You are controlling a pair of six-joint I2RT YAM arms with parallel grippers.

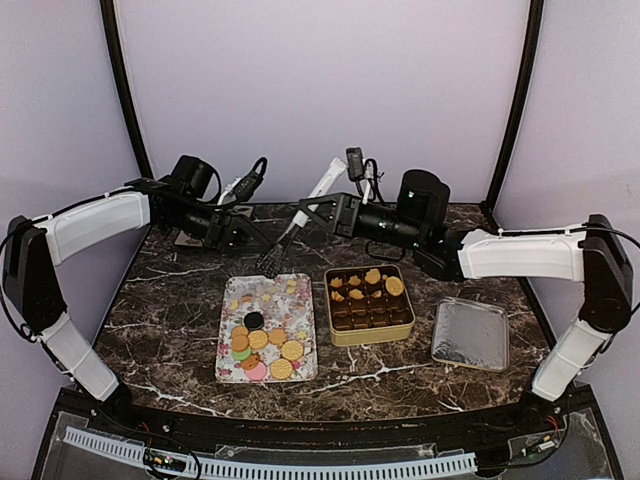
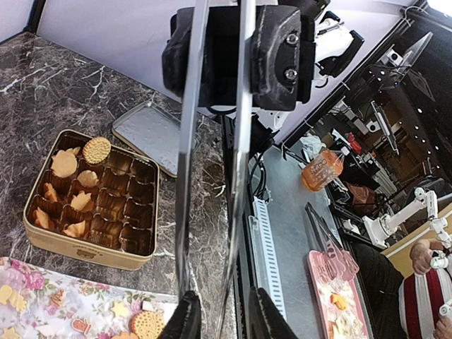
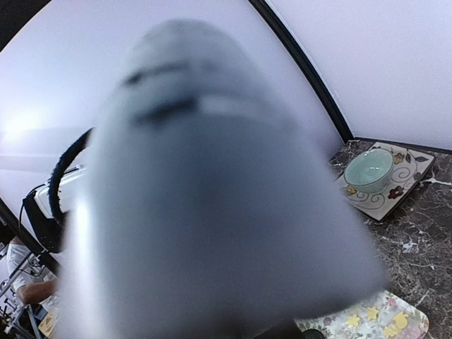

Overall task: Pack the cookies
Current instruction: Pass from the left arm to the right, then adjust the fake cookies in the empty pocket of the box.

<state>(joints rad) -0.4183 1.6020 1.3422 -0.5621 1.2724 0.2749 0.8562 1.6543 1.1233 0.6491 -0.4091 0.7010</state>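
Steel tongs (image 2: 185, 183) span left pincer (image 2: 226, 318) and right pincer (image 2: 227, 53); can't tell which grips. Cookies (image 1: 262, 342) mostly on tray (image 1: 295, 285), some in tin (image 1: 370, 336). Probably handover: you need 1 firm grip, then pick.

Robot lab: marble tabletop (image 1: 170, 300) inside white backdrop booth (image 1: 320, 90); another white robot arm (image 2: 395, 215) on neighbouring bench.
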